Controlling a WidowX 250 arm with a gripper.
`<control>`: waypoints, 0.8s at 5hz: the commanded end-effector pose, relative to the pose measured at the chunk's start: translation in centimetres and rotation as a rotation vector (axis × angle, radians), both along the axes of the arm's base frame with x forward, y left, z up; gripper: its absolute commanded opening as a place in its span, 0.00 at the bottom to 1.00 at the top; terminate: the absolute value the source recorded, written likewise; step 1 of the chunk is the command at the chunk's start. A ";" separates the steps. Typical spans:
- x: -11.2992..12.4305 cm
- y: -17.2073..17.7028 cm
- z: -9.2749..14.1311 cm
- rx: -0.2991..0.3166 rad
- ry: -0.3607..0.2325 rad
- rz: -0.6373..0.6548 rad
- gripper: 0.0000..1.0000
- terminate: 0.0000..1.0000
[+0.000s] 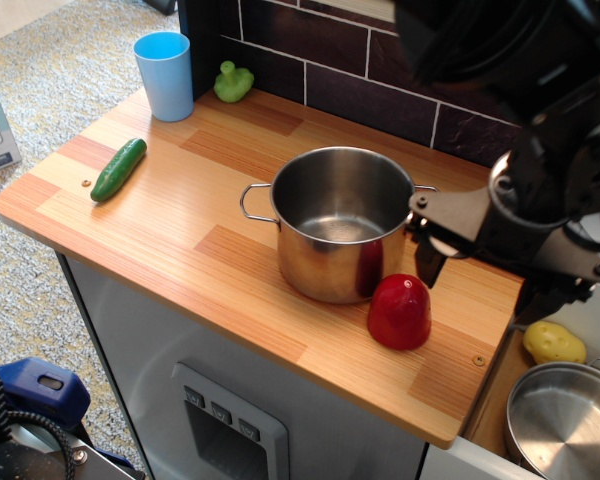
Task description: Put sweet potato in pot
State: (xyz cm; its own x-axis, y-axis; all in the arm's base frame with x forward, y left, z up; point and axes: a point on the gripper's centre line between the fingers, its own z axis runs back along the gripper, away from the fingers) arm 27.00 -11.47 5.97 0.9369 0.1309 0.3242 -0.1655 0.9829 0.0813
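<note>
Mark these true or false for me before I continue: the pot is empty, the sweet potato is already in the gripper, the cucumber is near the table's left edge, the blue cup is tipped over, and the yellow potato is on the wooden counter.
1. The pot is empty. True: only its bare steel bottom shows.
2. The sweet potato is in the gripper. False: it sits on the counter against the pot's front right, and the open gripper is above and behind it.
3. The cucumber lies near the left edge. True.
4. The blue cup is tipped over. False: it stands upright at the back left.
5. The yellow potato is on the wooden counter. False: it sits off the right end, beside the steel pan.
</note>
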 end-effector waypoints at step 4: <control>-0.3 3.4 -1.6 0.058 -0.057 0.003 1.00 0.00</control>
State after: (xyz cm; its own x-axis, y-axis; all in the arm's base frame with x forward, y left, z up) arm 26.35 -7.64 3.34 0.9215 0.1103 0.3724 -0.1698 0.9767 0.1311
